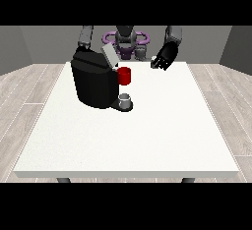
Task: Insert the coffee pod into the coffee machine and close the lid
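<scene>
A: Start at the hand at the view's right [164, 57]. What's it doing?

B: Raised over the far edge of the white table [147, 135], black, back of the hand toward us. Fingers hang down, a bit curled, holding a small grey-white thing at their left side in the view.

A: The pod?

B: No loose pod visible. There's a red cylinder [124, 75] toward the view's left of that hand and lower, nearer us, right at the front of the coffee machine [93, 81] under its raised lid [109, 55]. Could be the pod, could be part of the machine, can't tell from here.

A: Lid state?

B: Up. Grey flap tilted, standing off the top of the black body, so not closed.

A: Anything below the red thing?

B: Small grey cup [125, 99] on the machine's dark base [118, 107], closer to us than the red piece, just beneath it.

A: Machine versus the hand?

B: Well apart, machine sits off to the view's left of it and closer to us, on the table's far-left part.

A: Other hand?

B: Only a grey arm [85, 36] shows at the view's left, dropping behind the machine. The hand itself is hidden there, fingers not visible.

A: Beyond that?

B: Robot torso [126, 40] behind the table's far edge, wood-look floor [29, 84] both sides, grey wall behind
</scene>
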Controlling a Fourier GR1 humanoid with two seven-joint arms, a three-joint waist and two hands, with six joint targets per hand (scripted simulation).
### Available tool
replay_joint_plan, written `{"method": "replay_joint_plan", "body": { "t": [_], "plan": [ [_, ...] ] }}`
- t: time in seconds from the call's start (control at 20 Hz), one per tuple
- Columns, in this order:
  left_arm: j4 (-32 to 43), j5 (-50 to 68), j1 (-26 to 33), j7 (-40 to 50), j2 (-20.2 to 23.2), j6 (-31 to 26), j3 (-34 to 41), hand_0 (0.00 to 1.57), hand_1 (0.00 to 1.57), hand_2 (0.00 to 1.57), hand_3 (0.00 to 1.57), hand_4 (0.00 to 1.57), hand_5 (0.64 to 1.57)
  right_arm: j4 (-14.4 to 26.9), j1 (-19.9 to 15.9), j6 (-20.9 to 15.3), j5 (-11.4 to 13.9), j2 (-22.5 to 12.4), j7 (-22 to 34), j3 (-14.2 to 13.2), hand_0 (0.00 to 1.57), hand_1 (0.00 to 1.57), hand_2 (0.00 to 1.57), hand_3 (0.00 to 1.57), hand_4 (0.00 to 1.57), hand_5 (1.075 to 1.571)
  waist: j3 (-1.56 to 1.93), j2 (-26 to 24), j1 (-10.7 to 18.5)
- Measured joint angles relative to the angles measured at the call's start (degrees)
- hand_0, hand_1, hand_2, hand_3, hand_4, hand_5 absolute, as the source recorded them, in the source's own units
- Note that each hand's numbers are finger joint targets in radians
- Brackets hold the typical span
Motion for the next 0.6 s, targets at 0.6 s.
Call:
{"method": "replay_joint_plan", "body": {
  "t": [0.6],
  "plan": [
    [-2.3, 1.9, -9.2, 8.3, -2.9, -6.0, 3.4, 1.23, 1.23, 1.26, 1.27, 0.5, 1.571, -1.4, -1.7, 1.5, -2.1, -0.8, -0.8, -1.7, 0.0, 0.0, 0.0, 0.0, 0.0, 1.571, 0.0, -0.8, -2.8]
  ]
}}
